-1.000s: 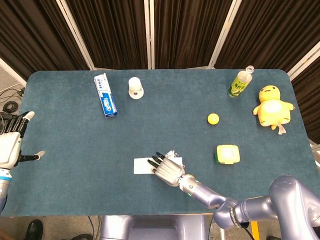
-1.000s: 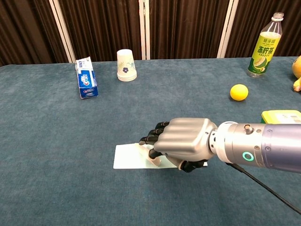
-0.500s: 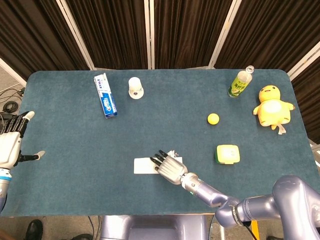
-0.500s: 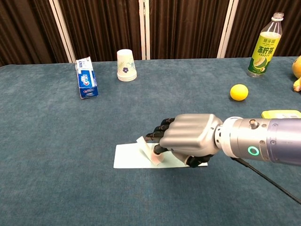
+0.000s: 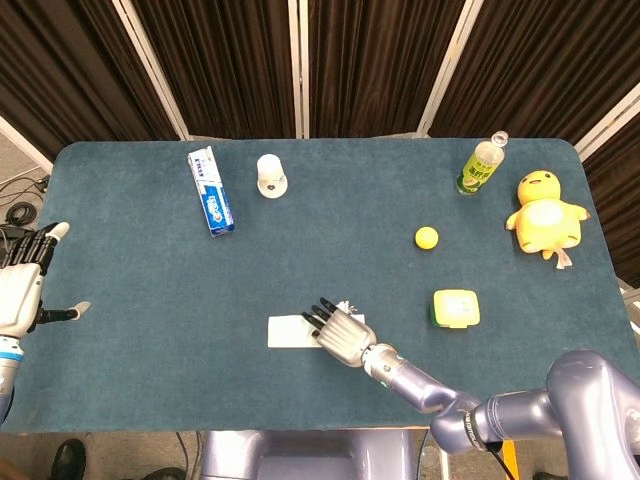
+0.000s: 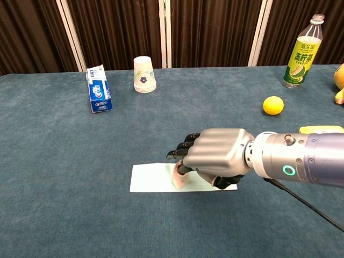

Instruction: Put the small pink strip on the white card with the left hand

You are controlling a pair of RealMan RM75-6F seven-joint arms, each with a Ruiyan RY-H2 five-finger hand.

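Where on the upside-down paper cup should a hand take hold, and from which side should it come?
Grip the paper cup around its side wall, just above the wider rim that rests on the table. It stands inverted, its closed base on top, so nothing offers a hold from above. Probably approach level from the front, which is unobstructed.

My right hand [image 6: 217, 159] covers the right part of the white card [image 6: 150, 178]; I see only the soft pink cover on its own fingertip and cannot tell whether the pink strip is pinched. In the head view the strip is hidden. Chest view: frame's right edge crops the yellow toy [image 6: 339, 78]; left hand [image 5: 22, 285] out of frame there.
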